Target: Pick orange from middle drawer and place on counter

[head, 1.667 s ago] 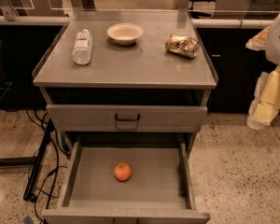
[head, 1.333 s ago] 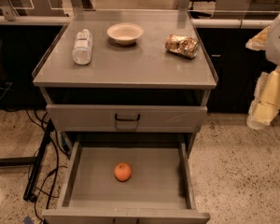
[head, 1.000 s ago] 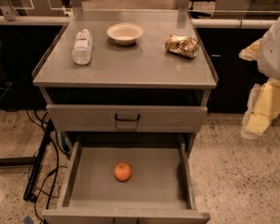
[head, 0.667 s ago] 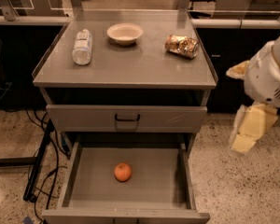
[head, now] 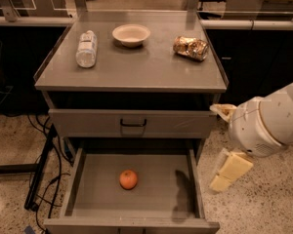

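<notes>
The orange [head: 128, 179] lies on the bare floor of the open middle drawer [head: 95, 194], left of its centre. The counter [head: 136, 65] is the grey top of the cabinet above. My gripper [head: 230, 171] hangs at the right of the cabinet, outside the drawer's right wall and over the floor, below the white rounded arm [head: 266, 121]. It is well right of the orange and holds nothing that I can see.
On the counter lie a plastic water bottle [head: 86, 48] at the left, a pale bowl [head: 131, 34] at the back middle and a foil snack bag [head: 191, 48] at the right. A closed drawer front with a black handle [head: 133, 124] sits above the open drawer. Cables [head: 46, 179] trail at the left.
My arm and gripper have swung in from the right edge, moving left and down toward the open drawer's right side. The orange and the counter items have not moved.
</notes>
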Available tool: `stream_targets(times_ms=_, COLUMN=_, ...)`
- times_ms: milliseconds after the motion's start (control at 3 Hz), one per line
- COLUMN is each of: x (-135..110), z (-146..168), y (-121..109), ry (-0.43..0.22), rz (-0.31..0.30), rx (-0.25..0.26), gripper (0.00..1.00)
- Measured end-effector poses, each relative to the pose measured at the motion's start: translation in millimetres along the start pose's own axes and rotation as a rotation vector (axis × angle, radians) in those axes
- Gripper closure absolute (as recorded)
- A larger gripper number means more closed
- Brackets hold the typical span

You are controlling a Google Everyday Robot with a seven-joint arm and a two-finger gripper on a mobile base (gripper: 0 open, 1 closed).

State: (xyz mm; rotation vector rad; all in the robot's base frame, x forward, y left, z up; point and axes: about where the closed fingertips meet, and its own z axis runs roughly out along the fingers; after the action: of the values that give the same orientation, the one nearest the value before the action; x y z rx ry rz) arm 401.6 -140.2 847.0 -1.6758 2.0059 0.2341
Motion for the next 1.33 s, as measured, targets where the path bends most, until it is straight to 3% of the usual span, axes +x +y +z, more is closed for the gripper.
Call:
stream_targets(times_ms=333, x=-13.8, z=30.2, y=3.8, ry=-0.109, rz=0.026, rx=-0.004, gripper=0.00)
stream_targets(times_ms=667, x=-13.8, z=30.4, y=3.9, ry=-0.109, rz=0.026, rx=-0.004, gripper=0.00)
stream_targets(times_ms=1000, x=-19.1, z=69.7, y=7.8, ry=-0.098, rz=0.015, rx=-0.043, gripper=0.00)
stream_targets(times_ms=1333, x=-18.9, z=103.5, y=3.6, ry=-0.104, rz=0.013, rx=-0.042, gripper=0.00)
